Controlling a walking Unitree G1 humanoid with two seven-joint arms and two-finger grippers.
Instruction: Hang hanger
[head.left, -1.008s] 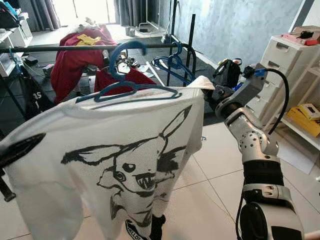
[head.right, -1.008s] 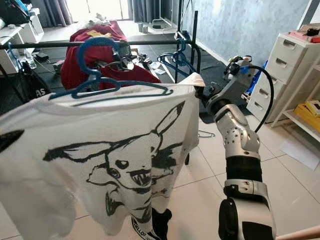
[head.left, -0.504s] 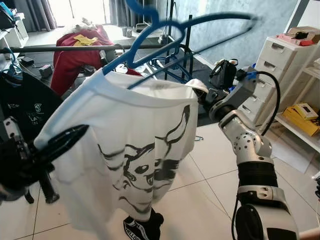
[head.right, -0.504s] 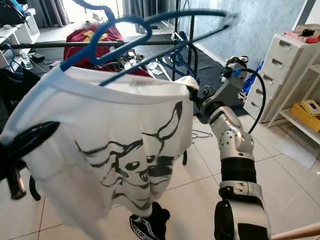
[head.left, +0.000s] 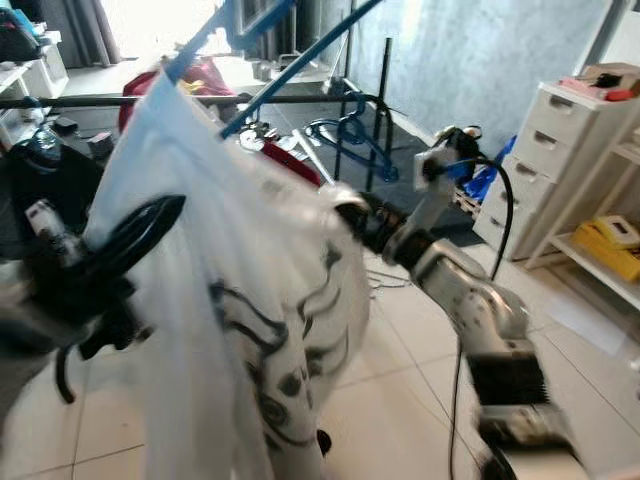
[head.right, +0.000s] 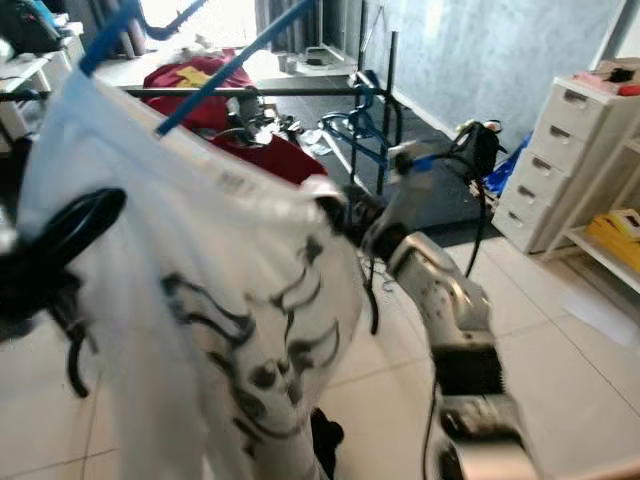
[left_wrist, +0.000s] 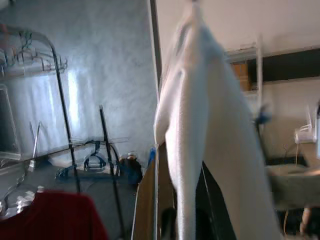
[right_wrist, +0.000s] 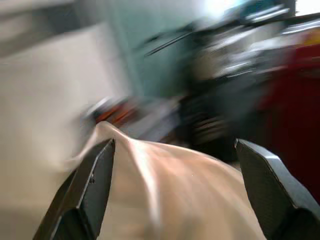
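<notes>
Hanger (head.left: 262, 40): blue, inside the shirt (head.left: 230, 280), held high before the rail (head.left: 200, 98).
Axis: steeply tilted, high end up right, hook out of frame.
Left gripper (head.left: 120, 245): fingers pinch the shirt's shoulder.
Right gripper (head.left: 365, 222): fingers spread, cloth draped between.
Risk: tilt may slide the shirt off; the hook may miss the rail.

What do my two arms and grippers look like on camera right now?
The right arm is jointed silver metal with black bands, a black cable looping from its wrist beside a small blue fitting. The right gripper has two long, flat black fingers. The left gripper is black, glossy and tapered.
</notes>
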